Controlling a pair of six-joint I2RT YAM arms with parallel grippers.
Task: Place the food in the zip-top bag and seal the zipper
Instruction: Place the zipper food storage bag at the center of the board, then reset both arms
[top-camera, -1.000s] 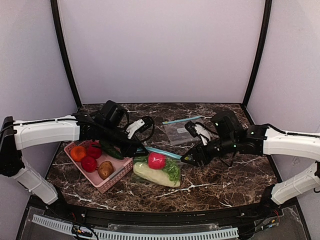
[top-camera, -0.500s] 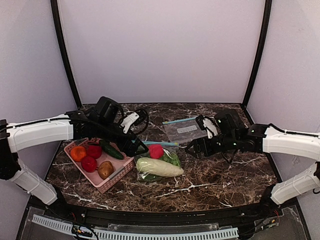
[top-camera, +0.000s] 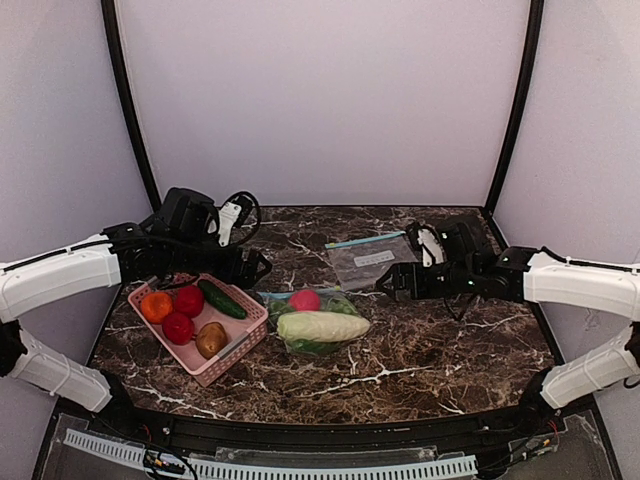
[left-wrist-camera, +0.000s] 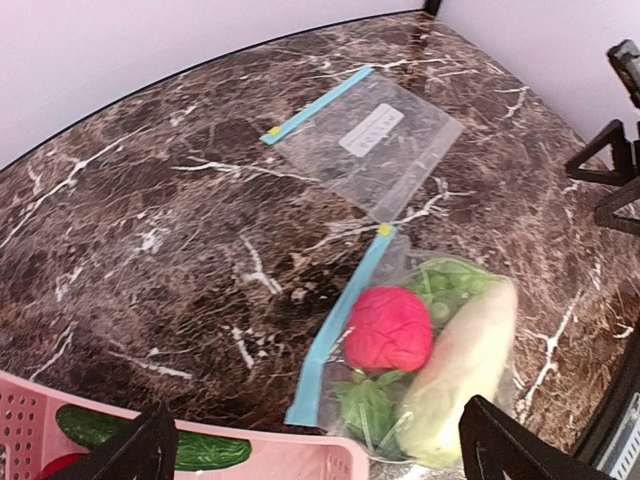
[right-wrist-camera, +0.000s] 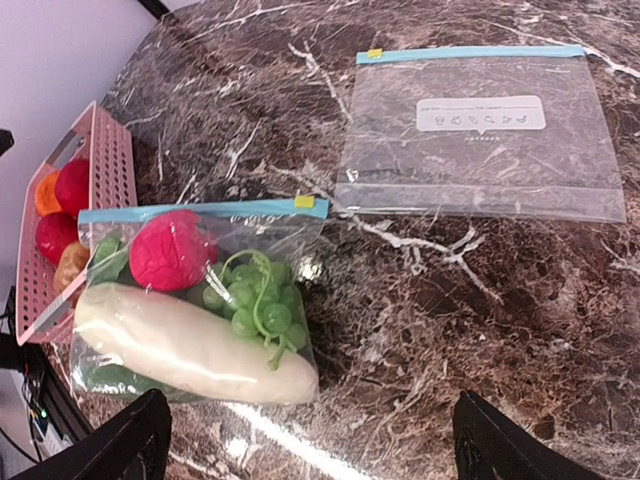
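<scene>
The zip-top bag (top-camera: 315, 320) lies flat mid-table with the food inside. A pinkish-red round piece (right-wrist-camera: 167, 250), green grapes (right-wrist-camera: 255, 295), leafy lettuce (left-wrist-camera: 365, 405) and a long pale cabbage piece (right-wrist-camera: 190, 345) show through the plastic. Its teal zipper (right-wrist-camera: 200, 210) runs straight along the far edge. My left gripper (top-camera: 255, 268) hangs open to the bag's left, touching nothing. My right gripper (top-camera: 388, 285) is open to the bag's right, also apart from it. Both wrist views show empty jaws beside the bag.
A second, empty clear bag (top-camera: 368, 258) with a teal strip lies behind, near the right gripper. A pink basket (top-camera: 238, 350) at the left holds an orange piece, red pieces, a brown one and a cucumber. Pale walls enclose the marble table.
Both grippers opened, let go of the filled bag and drew back, the left leftward, the right rightward. The bag settled flat on the table.
</scene>
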